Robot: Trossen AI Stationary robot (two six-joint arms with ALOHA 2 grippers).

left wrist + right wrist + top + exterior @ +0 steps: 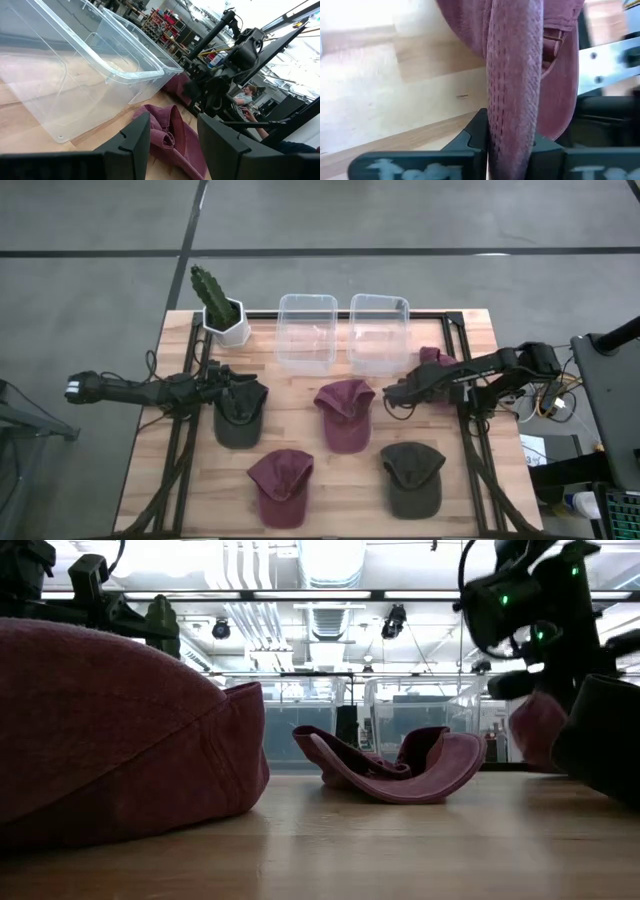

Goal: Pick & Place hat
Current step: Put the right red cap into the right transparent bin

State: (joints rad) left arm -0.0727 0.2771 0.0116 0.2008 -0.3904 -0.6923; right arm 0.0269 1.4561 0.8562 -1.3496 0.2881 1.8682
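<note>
While the right gripper (392,393) pinches a maroon hat (520,75) by a fold, fingers clamped tight on the fabric, that hat hangs just right of the right bin (378,332). Left gripper (232,379) sits left of the left bin (307,330), over a dark green hat (238,416), fingers (131,142) partly apart (nothing held). Middle maroon hat (345,412) lies below both bins.

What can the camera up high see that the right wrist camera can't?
Only the high view shows the cactus pot, two clear bins, the green hats and the left end effector over one green hat. Only the right wrist view shows up close how the right end effector is shut on a fold of the maroon hat. Both show that hat and the wooden table.
</note>
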